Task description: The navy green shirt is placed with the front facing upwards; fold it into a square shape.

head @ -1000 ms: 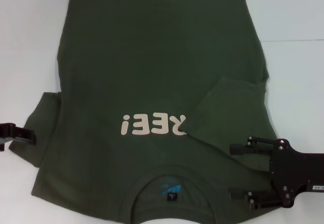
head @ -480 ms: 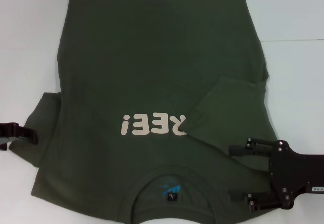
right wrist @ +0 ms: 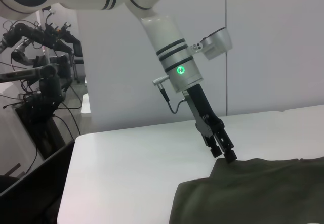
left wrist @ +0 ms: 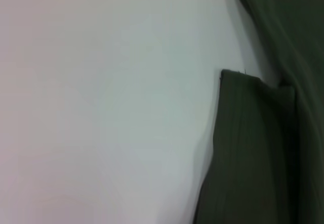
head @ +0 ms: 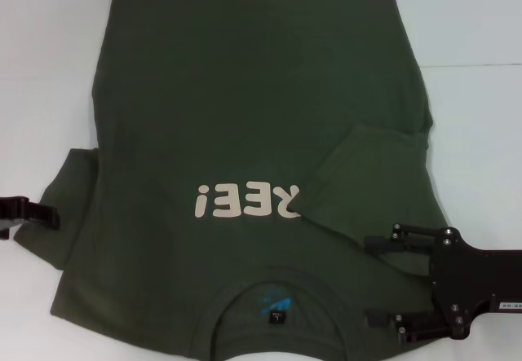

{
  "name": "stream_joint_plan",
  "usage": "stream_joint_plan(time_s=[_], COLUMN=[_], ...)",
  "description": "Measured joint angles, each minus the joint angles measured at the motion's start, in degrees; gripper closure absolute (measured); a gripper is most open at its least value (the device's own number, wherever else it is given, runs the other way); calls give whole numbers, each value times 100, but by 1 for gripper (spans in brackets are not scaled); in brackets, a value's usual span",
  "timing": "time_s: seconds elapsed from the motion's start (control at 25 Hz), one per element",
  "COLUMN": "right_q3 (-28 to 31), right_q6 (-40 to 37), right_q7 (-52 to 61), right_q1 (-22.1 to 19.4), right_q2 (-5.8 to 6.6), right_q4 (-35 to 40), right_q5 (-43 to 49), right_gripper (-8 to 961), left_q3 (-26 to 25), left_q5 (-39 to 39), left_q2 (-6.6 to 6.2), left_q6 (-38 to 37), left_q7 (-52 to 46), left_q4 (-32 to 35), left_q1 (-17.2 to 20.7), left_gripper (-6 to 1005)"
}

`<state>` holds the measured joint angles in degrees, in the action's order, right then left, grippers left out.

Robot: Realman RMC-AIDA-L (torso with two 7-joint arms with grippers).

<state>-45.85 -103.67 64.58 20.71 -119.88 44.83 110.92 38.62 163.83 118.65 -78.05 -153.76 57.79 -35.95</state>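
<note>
Shirt collar cut off below

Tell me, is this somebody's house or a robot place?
Probably a robot lab: more dark robot arms and loose cables stand behind the plain white table where the dark olive-green cotton T-shirt lies.

A white table stands before pale wall panels, with dark cabled equipment beside it.

Bare white table all around the navy green shirt, no obstacles.
</note>
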Motion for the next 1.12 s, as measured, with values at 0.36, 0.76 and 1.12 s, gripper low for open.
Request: stream_joint_plan(time_s=[0.36,0.76,1.12], right_q3=[-25,-67,-66], right_q6=[29,32,31], right_q7=[54,77,89], right_q1=[20,39,45], right_q2=[-3,-9,0], right_q4=[-1,-9,-9], right_q5=[0,0,0], right_gripper=[72,76,78], left_q3=[22,23,20], left_q5=[0,0,-3], left_q2=[15,20,10], left_q6=[43,54,53], left_q7=[69,143,135], left_q4=[-72,-95,-155], left_q1=[27,35,-4], left_gripper=[131,133,134])
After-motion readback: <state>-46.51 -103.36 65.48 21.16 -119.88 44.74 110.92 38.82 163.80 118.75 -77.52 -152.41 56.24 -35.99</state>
